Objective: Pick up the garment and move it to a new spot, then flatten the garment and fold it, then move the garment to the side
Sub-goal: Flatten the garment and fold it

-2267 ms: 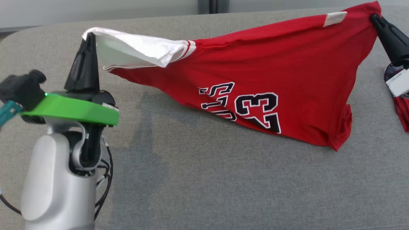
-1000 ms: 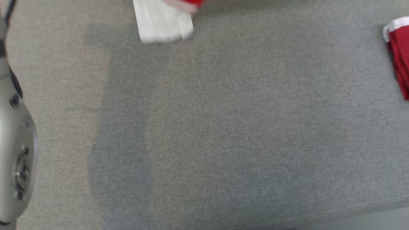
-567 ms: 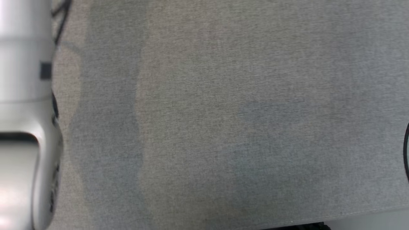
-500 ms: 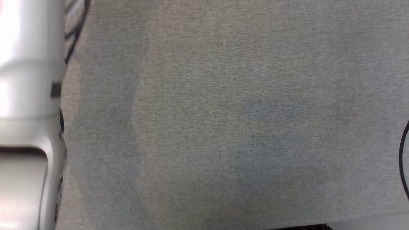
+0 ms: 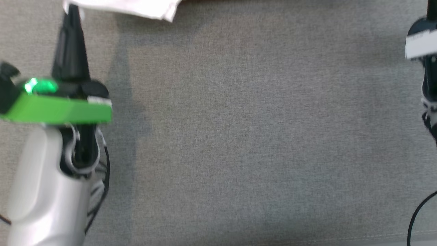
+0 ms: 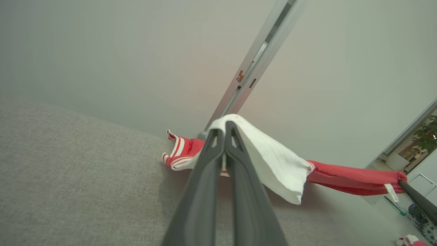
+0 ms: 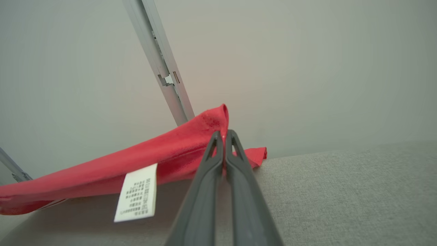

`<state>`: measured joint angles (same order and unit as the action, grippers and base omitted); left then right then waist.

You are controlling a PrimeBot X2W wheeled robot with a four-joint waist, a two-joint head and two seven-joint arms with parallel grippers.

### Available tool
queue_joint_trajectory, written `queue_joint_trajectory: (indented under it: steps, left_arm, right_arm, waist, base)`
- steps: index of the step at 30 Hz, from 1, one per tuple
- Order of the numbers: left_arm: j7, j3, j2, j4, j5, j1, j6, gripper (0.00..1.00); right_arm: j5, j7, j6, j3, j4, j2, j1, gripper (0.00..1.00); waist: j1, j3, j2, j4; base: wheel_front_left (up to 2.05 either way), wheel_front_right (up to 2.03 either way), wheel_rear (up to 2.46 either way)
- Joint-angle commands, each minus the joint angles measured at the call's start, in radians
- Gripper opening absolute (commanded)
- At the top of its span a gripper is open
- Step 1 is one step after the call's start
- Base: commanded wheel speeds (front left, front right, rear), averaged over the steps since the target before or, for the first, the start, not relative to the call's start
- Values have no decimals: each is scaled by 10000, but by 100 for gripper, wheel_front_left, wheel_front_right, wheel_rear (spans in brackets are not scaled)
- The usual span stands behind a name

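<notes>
Your head view has swung up since a moment ago, and your left gripper [image 6: 225, 123] and right gripper [image 7: 224, 136] are clamped tight on the limp red-and-white knit jersey [image 7: 170, 150] above grey woven upholstery [image 5: 245, 136].

The left arm [image 5: 41, 191] is smooth and silver-grey. A bright green band [image 5: 61, 111] tops it, with a small green light [image 5: 34, 85]. Thin black cables [image 5: 104, 171] loop at its side. Its jaws are long, dark and pointy. The right arm [image 5: 428, 68] is black with a white tag [image 5: 418, 46].
</notes>
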<state>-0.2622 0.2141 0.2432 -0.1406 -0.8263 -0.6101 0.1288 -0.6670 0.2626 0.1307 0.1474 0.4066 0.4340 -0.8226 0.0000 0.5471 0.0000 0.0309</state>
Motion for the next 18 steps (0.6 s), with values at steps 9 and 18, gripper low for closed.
queue_joint_trajectory:
  steps: [9,18]
  left_arm:
    - [-30,5,-143,958,392,3496,-96,0]
    - [-31,96,-326,1278,501,5812,-419,0]
  right_arm:
    - [-359,28,-6,-723,-1144,-144,3219,0]
    - [-208,28,-6,-862,-1742,-488,5370,0]
  waist:
    - [0,-2093,0,-149]
    - [0,-2728,0,-285]
  base:
    - [0,0,0]
    - [0,0,0]
